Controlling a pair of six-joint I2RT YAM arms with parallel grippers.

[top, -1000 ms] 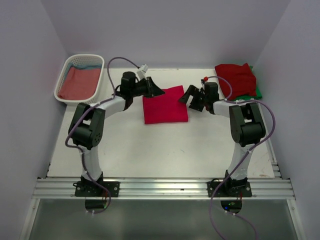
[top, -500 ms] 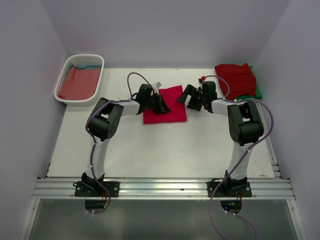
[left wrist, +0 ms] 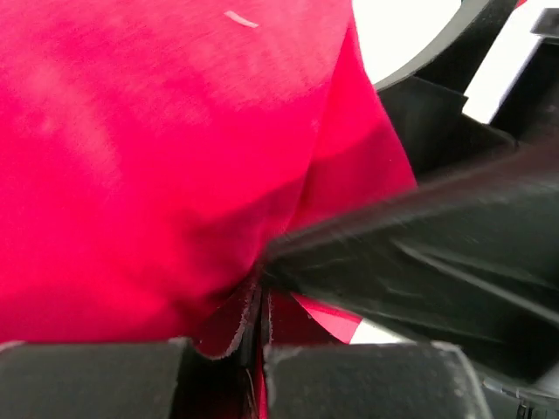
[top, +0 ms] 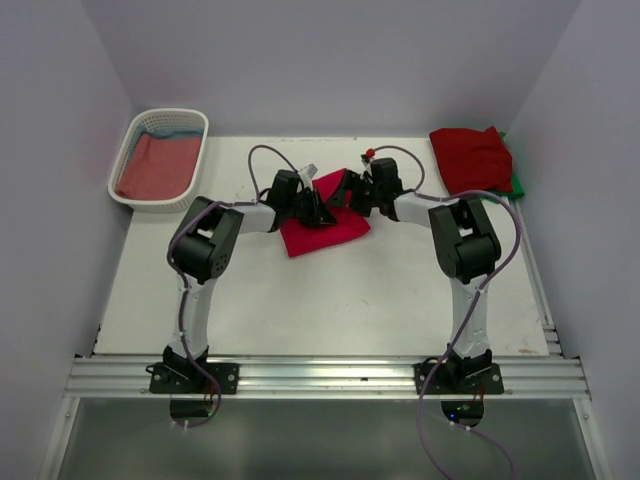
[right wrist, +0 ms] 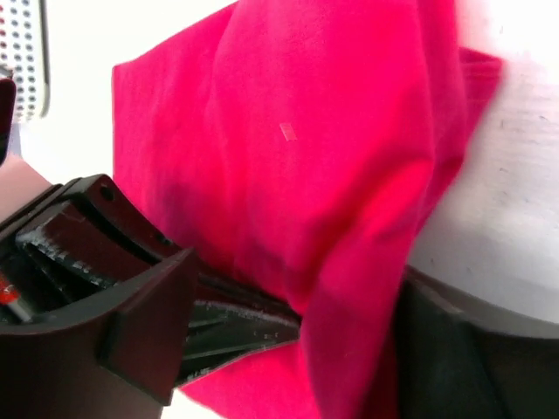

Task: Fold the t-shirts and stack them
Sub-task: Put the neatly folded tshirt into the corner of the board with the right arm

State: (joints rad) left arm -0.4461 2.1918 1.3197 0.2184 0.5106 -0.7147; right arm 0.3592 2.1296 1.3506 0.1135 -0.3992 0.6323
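Note:
A bright crimson t-shirt (top: 322, 231) lies folded at mid-table, slightly askew. My left gripper (top: 316, 211) rests on its left part and is shut on a fold of it; the left wrist view shows the jaws (left wrist: 260, 336) pinched on the cloth edge (left wrist: 157, 157). From the right, my right gripper (top: 346, 190) reaches over the shirt's right edge. Its fingers stand wide apart (right wrist: 341, 340) with a ridge of crimson cloth (right wrist: 306, 148) between them. A dark red t-shirt (top: 472, 157) lies folded on a green one (top: 516, 183) at the back right.
A white slatted basket (top: 128, 146) at the back left holds a dusty-red t-shirt (top: 155, 165) over a blue one (top: 170, 128). Both arms' cables loop above the centre. Walls close in the table on three sides.
My left gripper swung in onto the crimson shirt and shut on it. My right arm moved left over the shirt's right edge. The shirt has turned and bunched a little.

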